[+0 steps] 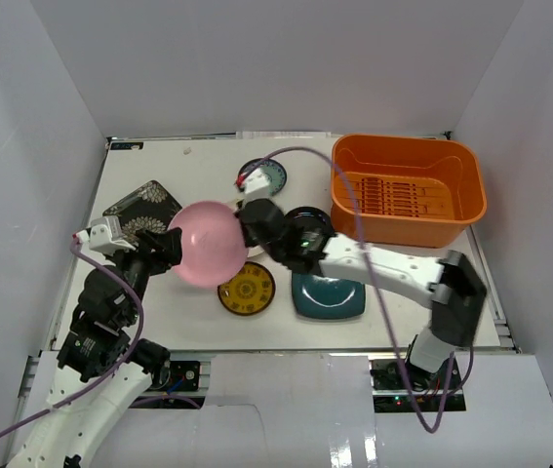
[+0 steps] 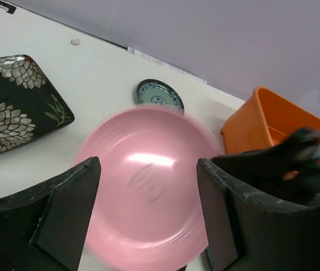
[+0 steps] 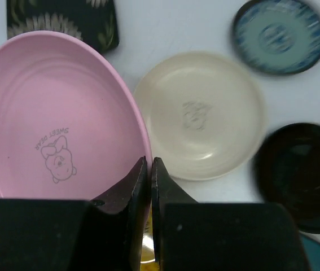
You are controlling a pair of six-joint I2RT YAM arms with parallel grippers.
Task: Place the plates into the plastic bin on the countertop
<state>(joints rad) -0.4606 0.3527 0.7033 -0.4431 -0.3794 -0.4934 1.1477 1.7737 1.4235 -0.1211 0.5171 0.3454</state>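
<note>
Pink plate (image 1: 206, 244) left of centre over countertop (image 1: 198, 171). Its 3 o'clock rim pinched in right gripper (image 3: 150, 165), jaws closed on it. Left gripper (image 1: 171, 244) at plate's 9 o'clock, fingers spread wide. Cream plate (image 3: 199, 116) just beside at 3 o'clock. Floral black square plate (image 1: 141, 207) at 10 o'clock, yellow-patterned plate (image 1: 247, 290) at 5. Orange plastic bin (image 1: 405, 230) at 2 o'clock, well apart.

We show the bin (image 1: 403, 229) at the far right of the table (image 1: 183, 166). Left of it lies the far plate (image 1: 271, 175). The central plate (image 1: 206, 244) sits nearer us, with the left plate (image 1: 139, 207) beside it on the left. Before it lie the near plate (image 1: 247, 290) and, rightward, the near-right plate (image 1: 330, 297).
</note>
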